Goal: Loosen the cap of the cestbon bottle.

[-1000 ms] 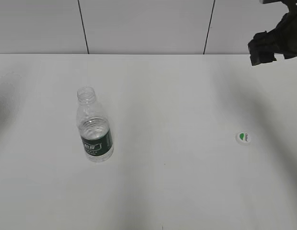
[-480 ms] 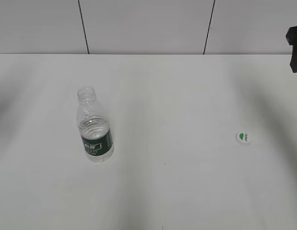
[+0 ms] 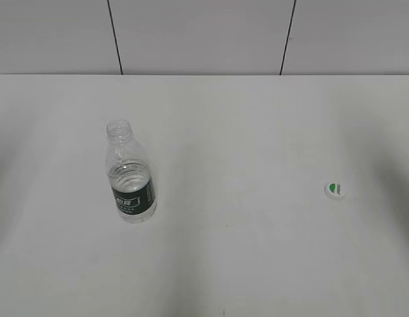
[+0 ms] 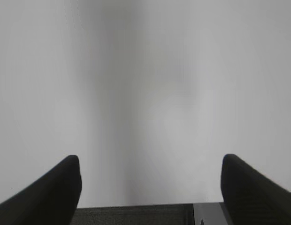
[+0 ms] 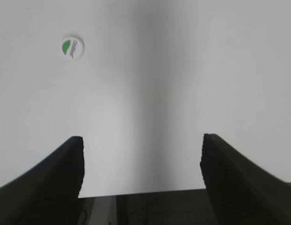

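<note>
The cestbon bottle (image 3: 130,178) stands upright on the left of the white table, clear with a dark green label band, its neck open with no cap on it. The cap (image 3: 334,190), white with a green leaf mark, lies flat on the table far to the right; it also shows in the right wrist view (image 5: 72,47). My right gripper (image 5: 141,143) is open and empty, well apart from the cap. My left gripper (image 4: 151,164) is open and empty over bare table. Neither gripper shows in the exterior view.
The white table (image 3: 244,132) runs to a tiled wall with dark seams at the back. The table's front edge shows below the right gripper's fingers in the right wrist view.
The right arm, seen at the upper right of the exterior view earlier, has withdrawn to the right and left that view. The bottle and the cap have not moved.
</note>
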Motion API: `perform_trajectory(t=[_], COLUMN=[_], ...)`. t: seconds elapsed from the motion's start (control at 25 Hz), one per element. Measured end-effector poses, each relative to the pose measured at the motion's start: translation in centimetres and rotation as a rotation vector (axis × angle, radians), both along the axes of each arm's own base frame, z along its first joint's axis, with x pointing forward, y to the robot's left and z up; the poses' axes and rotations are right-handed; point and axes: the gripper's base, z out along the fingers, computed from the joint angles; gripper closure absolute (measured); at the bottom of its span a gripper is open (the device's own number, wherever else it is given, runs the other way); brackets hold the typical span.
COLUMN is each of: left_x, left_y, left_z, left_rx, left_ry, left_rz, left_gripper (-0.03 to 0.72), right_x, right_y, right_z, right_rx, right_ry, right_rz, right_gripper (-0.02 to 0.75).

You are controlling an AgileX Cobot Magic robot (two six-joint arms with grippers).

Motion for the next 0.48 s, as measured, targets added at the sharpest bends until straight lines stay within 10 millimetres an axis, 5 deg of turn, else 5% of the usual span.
perform_trajectory(t=[0.48], left_x=[-11.5], left_y=[-1.1], left_z=[-0.2], left_rx=[-0.031], left_ry=[-0.17], left_rz=[0.01], left_gripper=[0.146], right_x=[-12.4], right_y=[-1.1], right_z=[-3.2], right_rx=[0.004], right_ry=[-0.085], right_rz=[-0.021], right_gripper=[0.145])
